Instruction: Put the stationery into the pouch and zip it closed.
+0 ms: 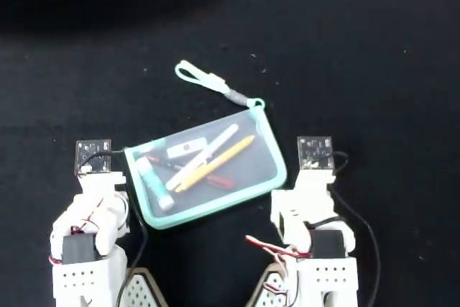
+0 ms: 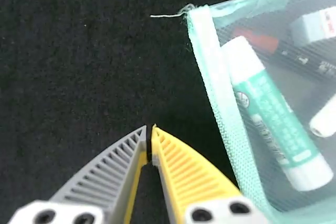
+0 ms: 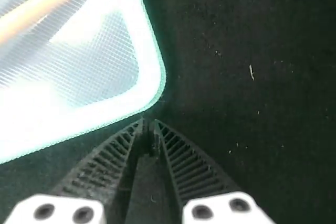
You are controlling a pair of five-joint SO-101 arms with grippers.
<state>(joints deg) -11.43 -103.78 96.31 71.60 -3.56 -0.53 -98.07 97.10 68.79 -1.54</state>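
1. Pouch in the high view: see-through mesh with mint trim, flat and tilted on the black table, between the left arm and the right arm. Inside, seen through the mesh: glue stick, eraser, white pen, yellow pencil, red pen. Zip pull at the far right corner, with a mint strap trailing from it onto the table.
2. Left wrist view: left gripper with jaws closed, grey and yellow tips meeting, nothing between them. Low over bare table, near the pouch's short edge but apart from it. Behind that edge, the glue stick, with the red pen and eraser beyond.
3. Right wrist view: right gripper also closed, dark tips together, holding nothing. Just beside a rounded corner of the pouch; contact impossible to tell. Yellow pencil a blur inside the mesh.
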